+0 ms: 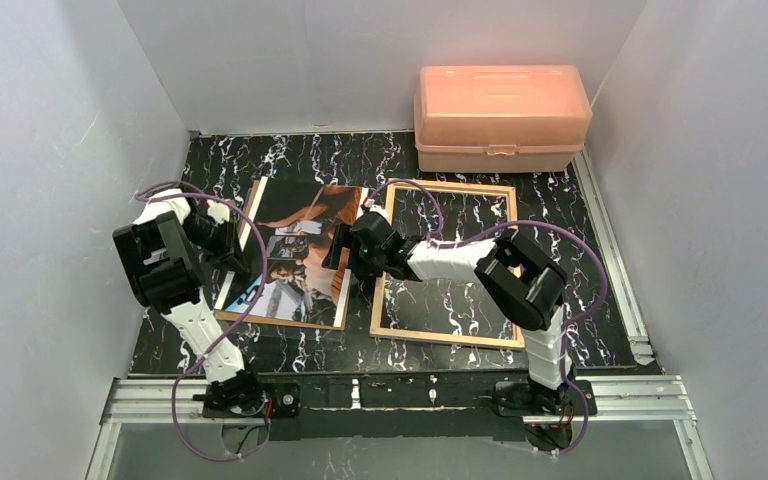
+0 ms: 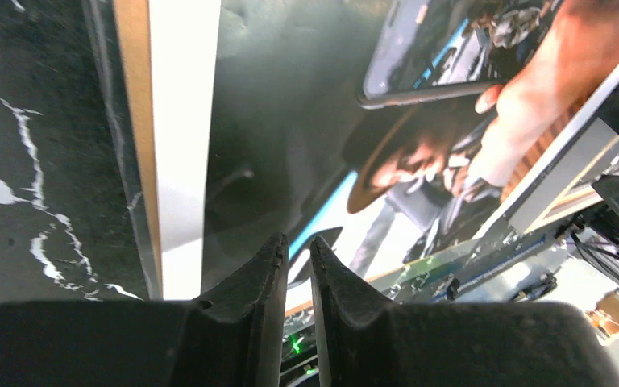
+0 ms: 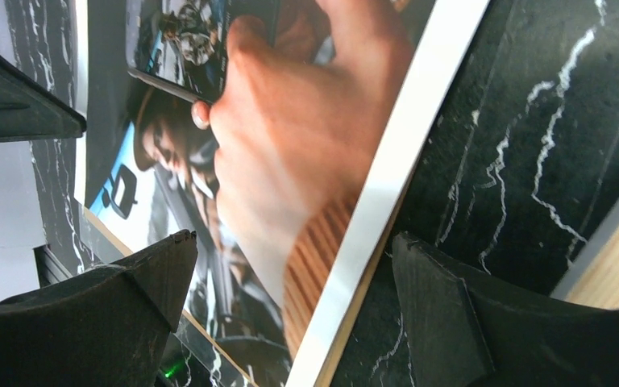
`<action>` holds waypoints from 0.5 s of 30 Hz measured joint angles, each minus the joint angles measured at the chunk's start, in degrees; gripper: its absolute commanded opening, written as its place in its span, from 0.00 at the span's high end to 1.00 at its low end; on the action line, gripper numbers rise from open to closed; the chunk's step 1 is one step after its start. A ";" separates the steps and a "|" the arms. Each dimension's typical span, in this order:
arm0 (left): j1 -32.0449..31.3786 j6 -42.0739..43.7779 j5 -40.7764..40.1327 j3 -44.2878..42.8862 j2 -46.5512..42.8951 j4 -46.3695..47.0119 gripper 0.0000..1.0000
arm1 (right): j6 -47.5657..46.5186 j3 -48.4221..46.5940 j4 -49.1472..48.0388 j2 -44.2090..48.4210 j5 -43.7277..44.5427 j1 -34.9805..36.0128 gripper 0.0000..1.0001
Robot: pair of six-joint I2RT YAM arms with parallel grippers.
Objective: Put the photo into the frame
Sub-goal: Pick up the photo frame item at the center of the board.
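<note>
Black marble counter (image 1: 300,155), pickup step: photo (image 1: 300,250) lies left of frame (image 1: 460,185).
Left end effector (image 2: 294,242) nearly together at its edge (gripping? can't tell); right end effector (image 3: 294,238) wide apart; next, probably a lift across.

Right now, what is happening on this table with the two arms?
Two robot arms are working on the photo, which lies flat on the left, not yet in the frame. The frame lies empty beside it, wood side upward. The right pincer is open, straddling the photo's right edge. The left pincer is at its left edge, jaws almost together; whether it pinches anything is unclear.
</note>
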State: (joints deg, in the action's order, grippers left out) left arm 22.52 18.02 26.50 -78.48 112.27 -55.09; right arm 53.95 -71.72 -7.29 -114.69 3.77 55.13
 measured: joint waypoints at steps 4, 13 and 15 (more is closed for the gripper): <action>0.02 0.48 0.74 -1.33 0.00 -3.04 0.82 | -0.04 1.90 1.09 1.75 -0.04 -0.24 0.01; 0.57 1.88 -7.87 -8.13 -3.56 -2.03 0.58 | 0.37 5.25 1.57 4.52 -0.13 -0.44 0.01; 0.61 1.97 -10.86 -7.19 -4.35 0.37 0.58 | 0.39 5.25 1.57 4.52 -0.17 -0.42 0.01</action>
State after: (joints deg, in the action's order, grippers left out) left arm 23.14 19.99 15.64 -85.67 107.92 -54.72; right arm 54.35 -66.48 -5.72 -110.17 3.60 54.72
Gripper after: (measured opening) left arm 0.413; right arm 0.985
